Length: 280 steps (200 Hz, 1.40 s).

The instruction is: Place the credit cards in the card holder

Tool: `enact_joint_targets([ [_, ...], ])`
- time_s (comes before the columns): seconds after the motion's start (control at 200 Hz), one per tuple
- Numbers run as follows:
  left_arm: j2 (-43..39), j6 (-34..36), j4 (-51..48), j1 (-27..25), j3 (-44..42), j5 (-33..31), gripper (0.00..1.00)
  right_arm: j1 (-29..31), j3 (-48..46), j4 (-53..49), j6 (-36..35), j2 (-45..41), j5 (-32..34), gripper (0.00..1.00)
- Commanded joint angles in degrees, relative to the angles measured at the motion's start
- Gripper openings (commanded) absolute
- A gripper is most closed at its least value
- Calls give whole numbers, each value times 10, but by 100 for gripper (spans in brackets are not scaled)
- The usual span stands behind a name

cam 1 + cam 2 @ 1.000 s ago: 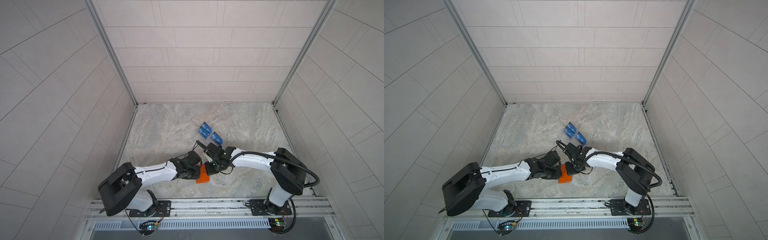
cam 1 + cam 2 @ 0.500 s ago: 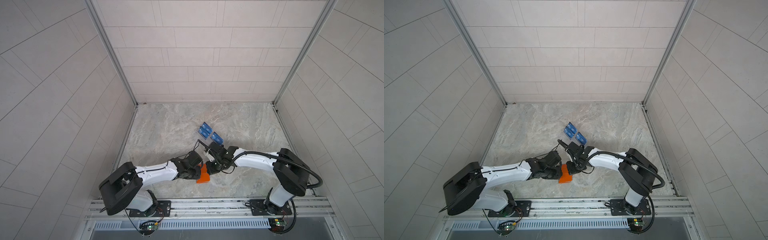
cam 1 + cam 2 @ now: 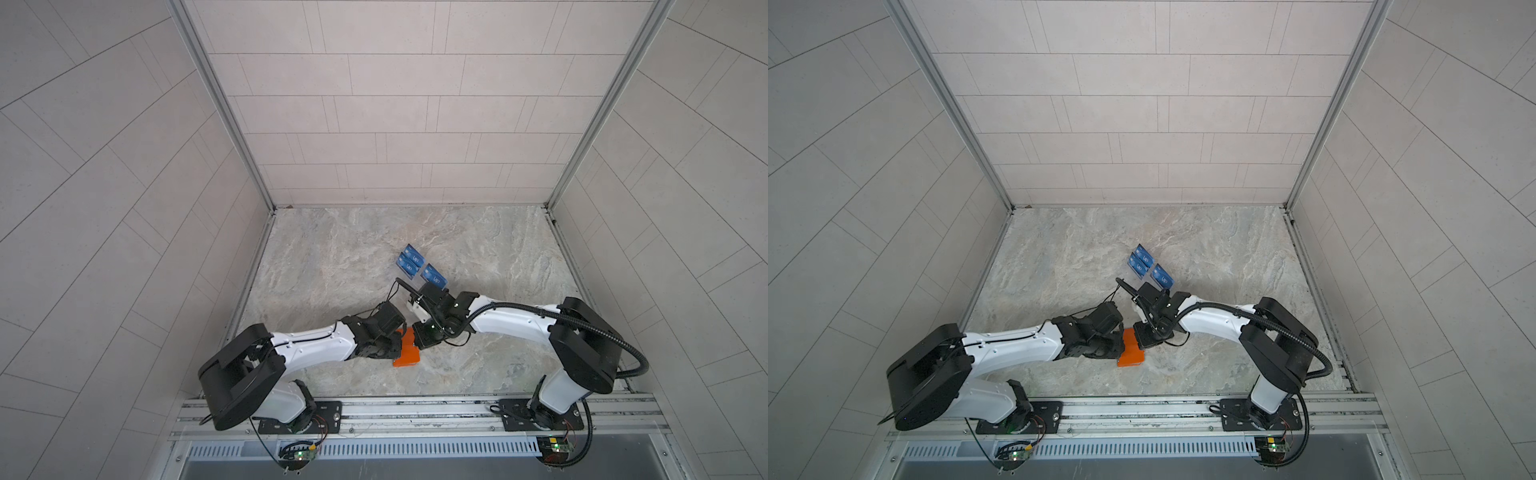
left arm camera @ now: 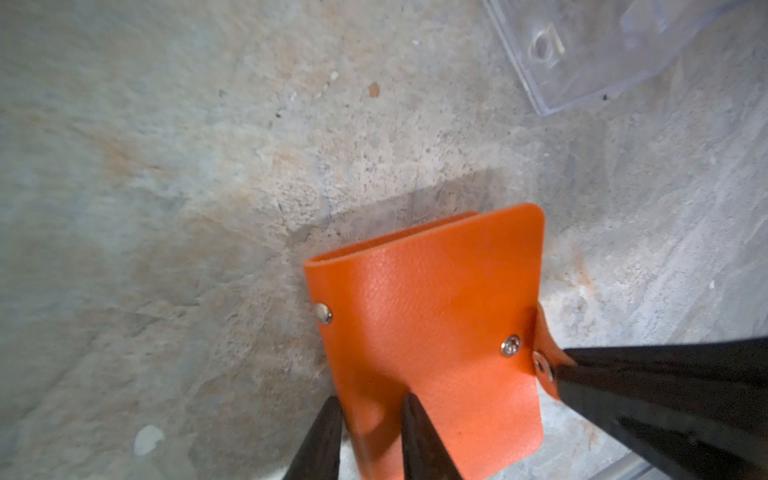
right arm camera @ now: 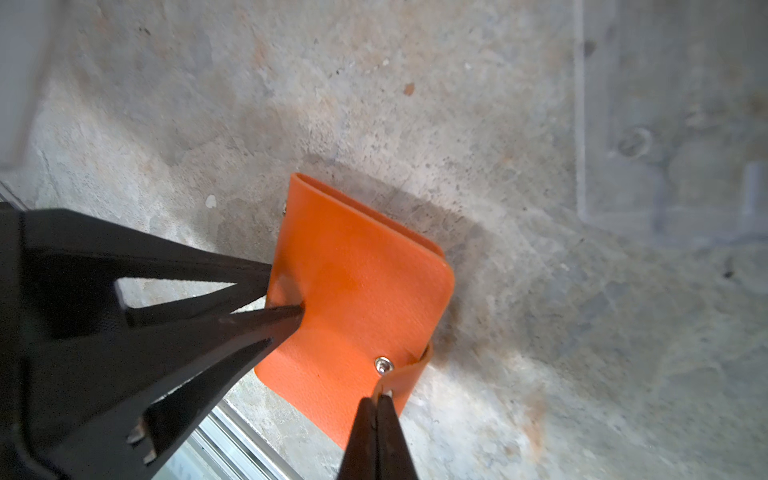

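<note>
Card holder [image 3: 406, 357], orange and folded shut, is at the near middle of the stone table [image 3: 332, 257], gripped from both sides. Left gripper [image 4: 371, 401] has its jaws narrowly parted, clamped over the holder's left edge. Right gripper [image 5: 377, 401] is pinched fully closed on the snap tab [image 5: 409, 374] (its button undone). Blue credit cards [image 3: 415, 266] stand farther back, slightly right, in a clear rack [image 4: 582, 54].

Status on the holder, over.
Left tool clamps holder edge. Right tool shut on tab, unsnapped. Holder closed, cards not in. Nothing blocking.
</note>
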Motion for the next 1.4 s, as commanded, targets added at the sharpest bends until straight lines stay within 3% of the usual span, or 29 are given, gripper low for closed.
enact_joint_targets([
  [0.0,38,0,-34,-10,-20,-7,29,0,21,22,-15,13,-13,0],
  [0.956,33,-6,-24,-9,-31,-1,29,10,34,14,-19,75,-19,0],
  [1.397,16,-27,40,-9,-66,19,30,11,15,56,6,83,-30,0],
])
